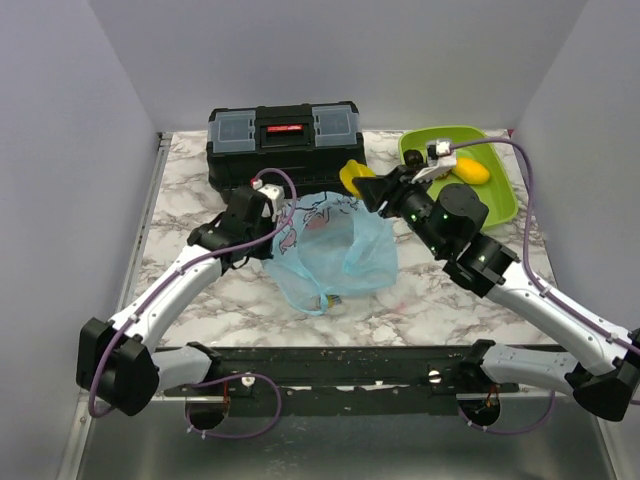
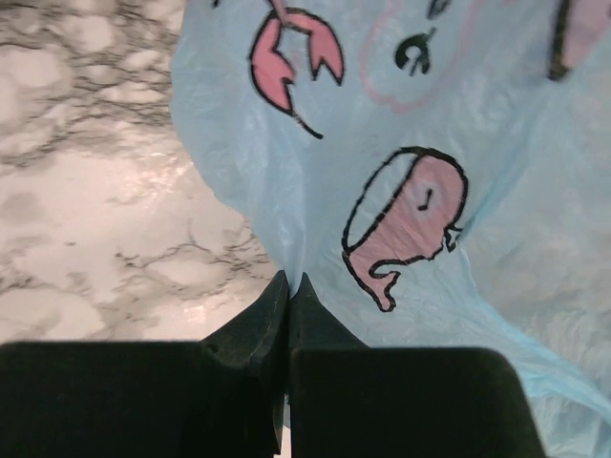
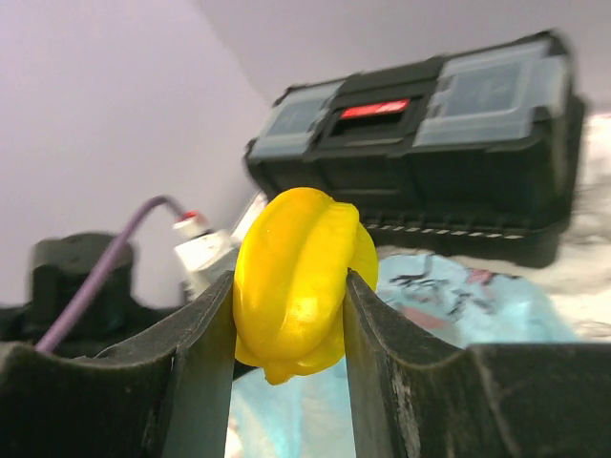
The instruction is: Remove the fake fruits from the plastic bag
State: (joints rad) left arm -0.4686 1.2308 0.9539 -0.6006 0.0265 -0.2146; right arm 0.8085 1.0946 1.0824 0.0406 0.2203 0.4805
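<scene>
Now right gripper [image 3: 286, 315] clamps yellow fruit [image 3: 296, 281]; left gripper [image 2: 288, 296] pinches plastic bag [image 2: 430, 172].

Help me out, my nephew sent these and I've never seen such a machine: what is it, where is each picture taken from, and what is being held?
Two robot arms stand on a marble-patterned table. One picture looks down from above; the other two come from cameras on each wrist. The left gripper is pinched shut on the edge of a light-blue plastic bag printed with sea animals. The right gripper holds a yellow fake fruit clear of the bag. Behind sits a black toolbox; at the far right, a green tray has another yellow fruit in it.
</scene>
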